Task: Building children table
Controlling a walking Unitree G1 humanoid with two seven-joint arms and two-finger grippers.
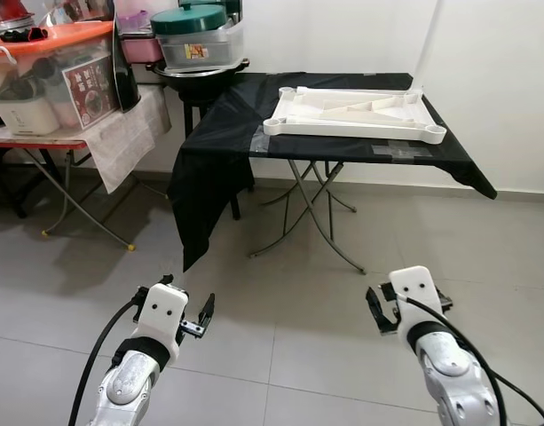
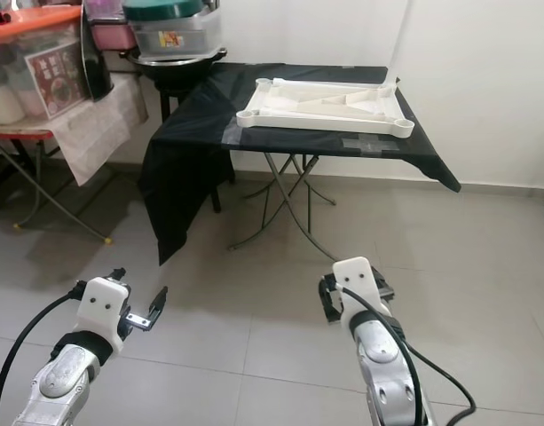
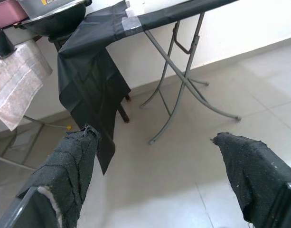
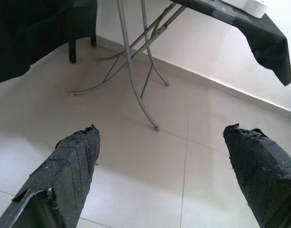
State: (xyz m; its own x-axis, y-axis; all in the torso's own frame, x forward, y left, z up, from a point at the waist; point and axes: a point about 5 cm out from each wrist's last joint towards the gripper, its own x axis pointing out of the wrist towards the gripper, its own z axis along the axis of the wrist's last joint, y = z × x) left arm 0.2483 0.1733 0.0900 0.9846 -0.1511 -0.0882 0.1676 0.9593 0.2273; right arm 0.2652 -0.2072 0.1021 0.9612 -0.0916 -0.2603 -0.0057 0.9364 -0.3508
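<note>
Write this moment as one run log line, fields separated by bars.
stage: approach | white tabletop part upside down on black-covered folding table | left gripper open, empty, over floor | right gripper open, empty, over floor

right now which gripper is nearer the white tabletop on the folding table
Right, though not by much. The right gripper hangs open over the floor roughly below the white tabletop on the folding table. The left gripper, also open, is off to its left.
</note>
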